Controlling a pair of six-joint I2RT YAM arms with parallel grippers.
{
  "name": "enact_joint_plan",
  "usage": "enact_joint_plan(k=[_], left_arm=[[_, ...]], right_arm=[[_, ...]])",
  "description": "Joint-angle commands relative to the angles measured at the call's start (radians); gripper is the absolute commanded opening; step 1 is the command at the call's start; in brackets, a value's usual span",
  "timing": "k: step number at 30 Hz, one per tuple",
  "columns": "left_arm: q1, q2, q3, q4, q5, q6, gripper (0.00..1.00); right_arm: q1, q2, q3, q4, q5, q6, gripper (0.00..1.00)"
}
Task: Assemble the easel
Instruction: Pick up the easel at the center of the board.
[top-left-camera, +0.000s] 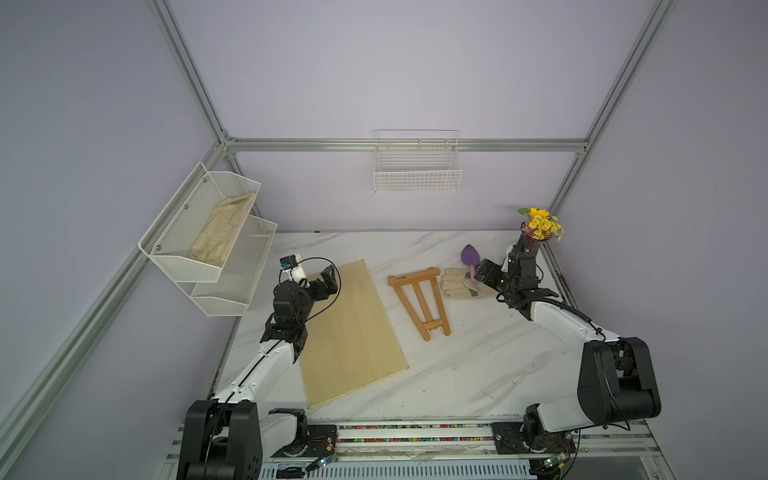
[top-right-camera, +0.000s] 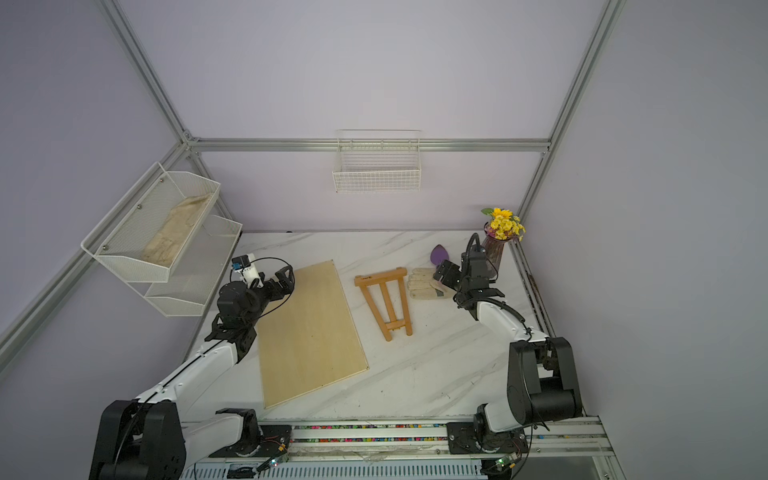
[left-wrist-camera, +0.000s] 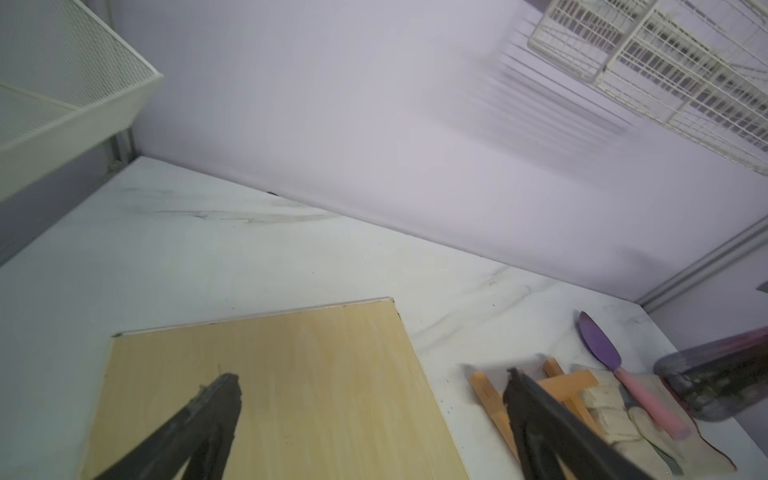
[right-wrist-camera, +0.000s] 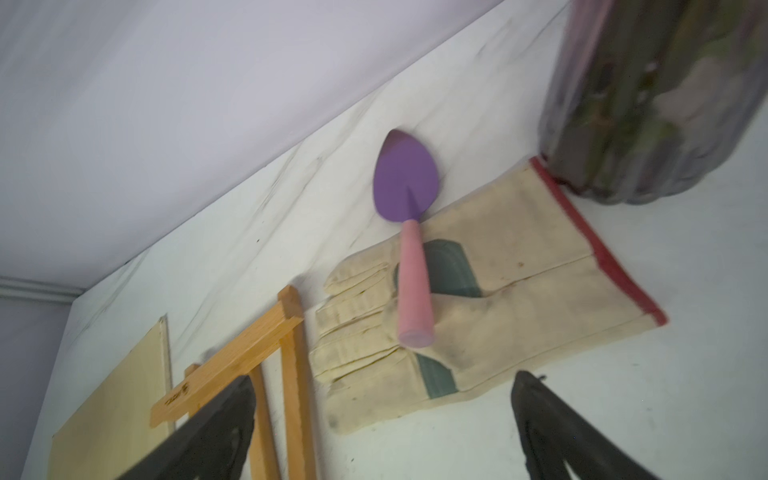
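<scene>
The easel (top-left-camera: 414, 276) (top-right-camera: 380, 276) is a small orange-brown wooden frame. It lies flat on the marble table (top-left-camera: 478, 374), folded, with its wide ledge bar toward the back wall. My left gripper (top-left-camera: 328, 277) (left-wrist-camera: 371, 380) hovers open over the far corner of a pale wooden board (top-left-camera: 353, 332), left of the easel (left-wrist-camera: 571, 380). My right gripper (top-left-camera: 482, 272) (right-wrist-camera: 383, 382) stands open and empty above a work glove (right-wrist-camera: 498, 311), just right of the easel (right-wrist-camera: 232, 361). Neither gripper touches the easel.
A purple trowel (top-left-camera: 469, 254) with a pink handle rests on the glove (top-left-camera: 457, 282). A vase of yellow flowers (top-left-camera: 539, 230) stands at the back right corner behind the right arm. A wire basket (top-left-camera: 417, 166) hangs on the back wall and a mesh shelf (top-left-camera: 208, 232) on the left wall.
</scene>
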Motion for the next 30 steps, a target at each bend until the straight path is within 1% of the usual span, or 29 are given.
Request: enact_joint_plan(k=[1,3,7,11,14,16,20,23,30], left_arm=[[-0.081,0.021,0.069,-0.078,0.067,0.009,1.00],[-0.149,0.045,0.101,-0.138,0.026,0.046,1.00],[-0.249,0.137,0.221,-0.287,0.010,0.155,1.00],[-0.299,0.278,0.351,-0.383,0.021,0.278,1.00],[-0.324,0.387,0.471,-0.446,0.048,0.365,1.00],[-0.339,0.470,0.566,-0.503,0.047,0.423,1.00],[-0.354,0.615,0.744,-0.609,0.064,0.516,1.00],[-0.359,0.710,0.850,-0.656,0.096,0.566,1.00],[-0.379,0.906,1.072,-0.782,0.101,0.644,1.00]], right_arm=[[0.107,0.018,0.051,-0.198,0.017,-0.008,0.97],[0.154,0.025,0.060,-0.238,0.021,0.017,0.97],[0.282,0.049,0.068,-0.310,0.086,0.070,0.97],[0.365,0.072,0.050,-0.302,0.084,0.121,0.97],[0.420,0.087,0.044,-0.299,0.124,0.126,0.97],[0.438,0.097,0.042,-0.292,0.126,0.122,0.97],[0.440,0.095,0.014,-0.257,0.129,0.116,0.97],[0.440,0.102,0.007,-0.237,0.113,0.106,0.97],[0.440,0.106,0.006,-0.214,0.097,0.093,0.97]])
